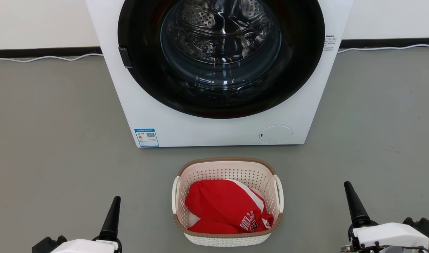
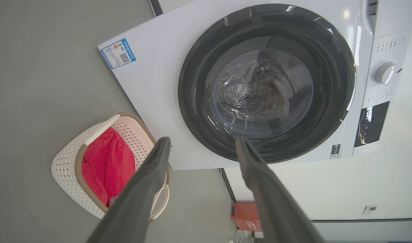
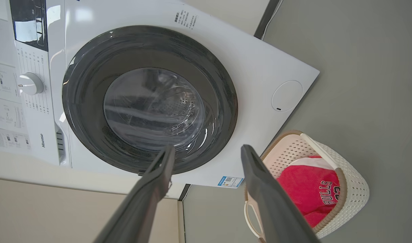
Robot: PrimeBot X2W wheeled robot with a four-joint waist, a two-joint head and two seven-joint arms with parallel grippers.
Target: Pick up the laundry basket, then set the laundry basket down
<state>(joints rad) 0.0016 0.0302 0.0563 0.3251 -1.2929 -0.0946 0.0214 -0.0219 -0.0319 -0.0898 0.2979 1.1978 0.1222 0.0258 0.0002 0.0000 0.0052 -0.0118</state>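
Laundry basket: is sitting upright on the grey floor, just in front of the washing machine and apart from it, midway between the two arms in the head view.
Basket build: cream perforated walls are carrying a brown woven-look rim; one white loop handle is showing on each short side.
Contents: a red garment with white trim is lying crumpled inside, filling most of the bottom; white lettering is facing up near the robot's side.
Left tool: is hovering well to the basket's left, clear of the handle; its two fingers are standing wide apart with nothing between them. In the head view one dark finger is pointing up.
Right tool: is hovering well to the basket's right, fingers likewise spread and gripping nothing.
Washing machine: white front-loader, its dark round door is sitting closed, the drum showing through the glass.
Blue label: is sticking to the lower front corner.
Cable: white, is running along the wall base.
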